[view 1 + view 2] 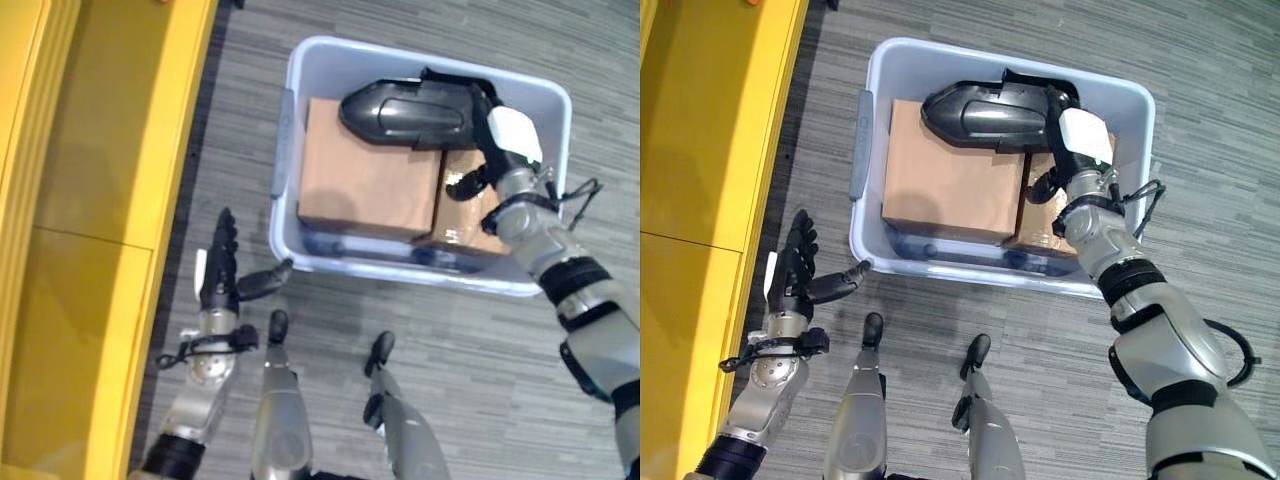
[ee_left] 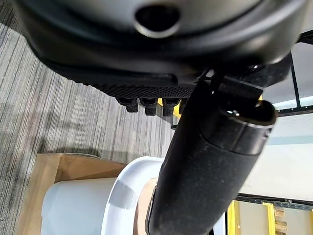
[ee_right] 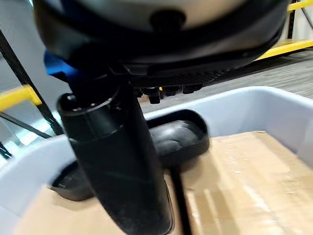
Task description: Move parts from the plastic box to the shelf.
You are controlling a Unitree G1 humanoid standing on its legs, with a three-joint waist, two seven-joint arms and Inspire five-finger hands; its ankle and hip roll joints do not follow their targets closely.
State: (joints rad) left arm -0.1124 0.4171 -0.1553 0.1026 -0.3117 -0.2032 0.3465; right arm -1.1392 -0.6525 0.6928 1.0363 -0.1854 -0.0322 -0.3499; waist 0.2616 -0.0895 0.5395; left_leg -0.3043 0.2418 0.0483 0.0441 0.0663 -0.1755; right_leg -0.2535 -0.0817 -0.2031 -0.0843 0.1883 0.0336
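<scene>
A pale blue plastic box (image 1: 288, 130) stands on the floor. Inside it, a long dark grey part (image 1: 400, 112) lies across the far side, on top of two cardboard boxes (image 1: 365, 175). My right hand (image 1: 503, 128), with its white back-of-hand cover, reaches into the box at the part's right end. Its fingers look straight, and the part (image 3: 177, 139) shows just past them. My left hand (image 1: 218, 272) hangs open over the floor by the box's near left corner, holding nothing. The box's rim (image 2: 122, 191) shows beyond that hand's thumb.
The yellow shelf (image 1: 90, 200) runs along the left side, close to my left hand. Grey striped carpet (image 1: 440, 380) lies all around the box. The smaller cardboard box (image 1: 468, 218) sits at the plastic box's right, under my right wrist.
</scene>
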